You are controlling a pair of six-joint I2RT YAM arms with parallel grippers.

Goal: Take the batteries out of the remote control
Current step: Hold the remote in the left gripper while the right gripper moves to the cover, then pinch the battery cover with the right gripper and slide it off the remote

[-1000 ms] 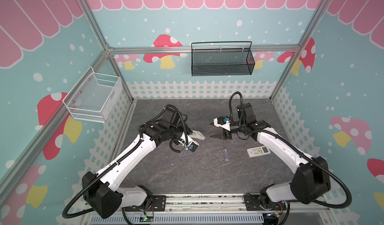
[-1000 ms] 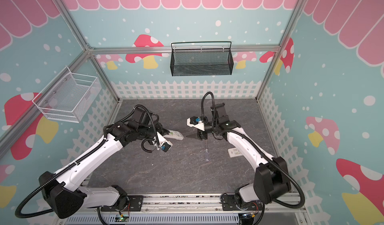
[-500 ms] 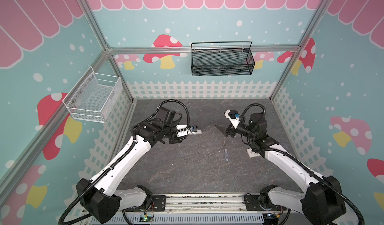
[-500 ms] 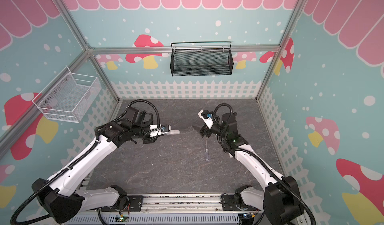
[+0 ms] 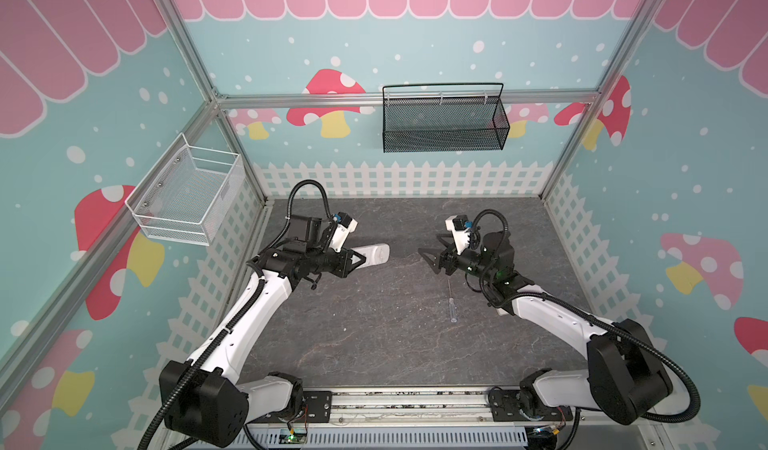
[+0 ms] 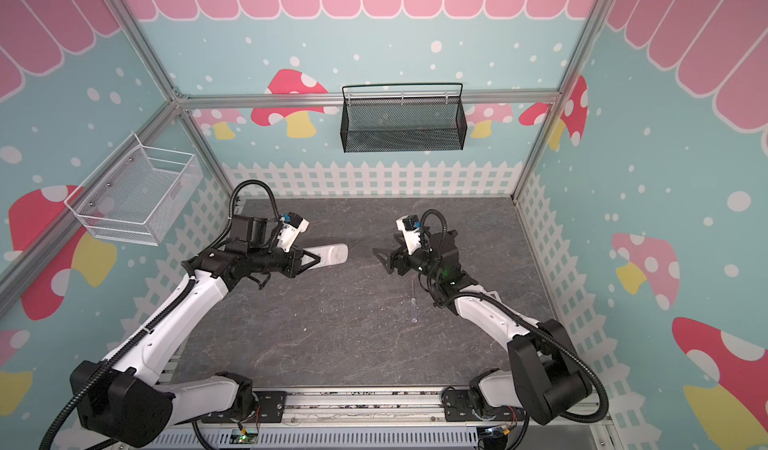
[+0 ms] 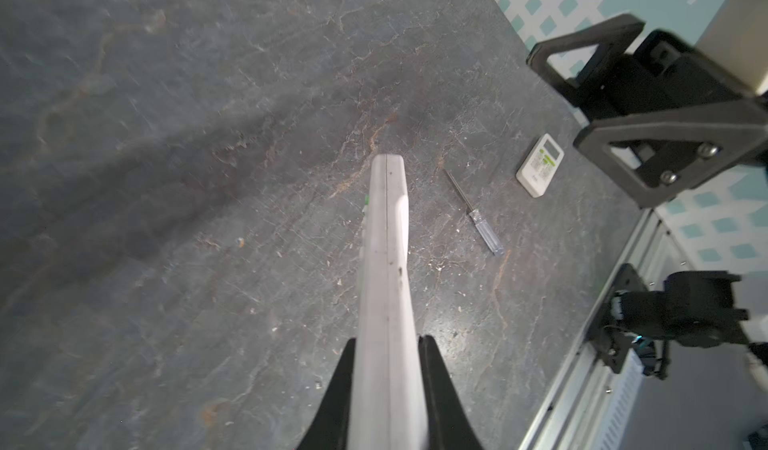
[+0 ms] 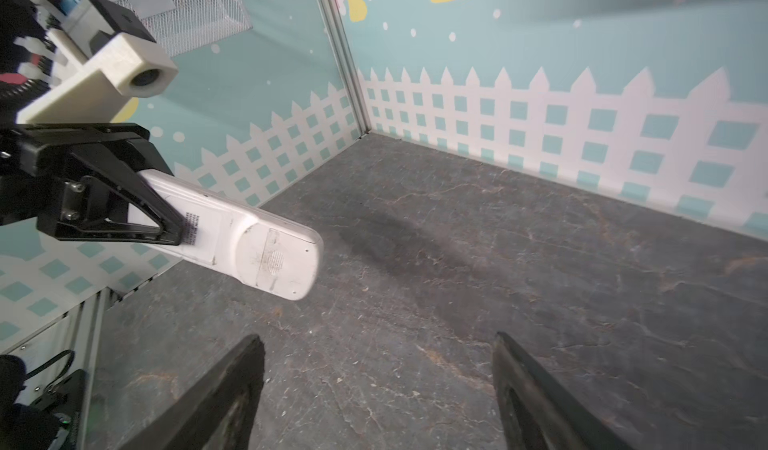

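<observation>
A long white remote control (image 5: 374, 255) (image 6: 332, 255) is held above the table, sloping down toward its free end, and my left gripper (image 5: 360, 257) (image 6: 313, 257) is shut on its near half. In the left wrist view the remote (image 7: 388, 228) runs straight out from between the fingers of that gripper (image 7: 386, 338). In the right wrist view the remote (image 8: 249, 240) shows its back side with the cover closed. My right gripper (image 5: 428, 259) (image 6: 382, 259) (image 8: 377, 338) hangs open and empty, facing the remote's free end across a gap. The batteries are out of view.
A clear-handled screwdriver (image 5: 451, 302) (image 6: 412, 304) (image 7: 478, 215) lies on the grey table below the right gripper. A second, small white remote (image 7: 540, 165) lies beyond it. A black mesh basket (image 5: 442, 136) hangs on the back wall, a white wire basket (image 5: 187, 194) on the left wall.
The left arm has turned the remote, pointing at the right gripper. The right wrist has moved forward, turned to face the remote, and its jaws stand wider.
</observation>
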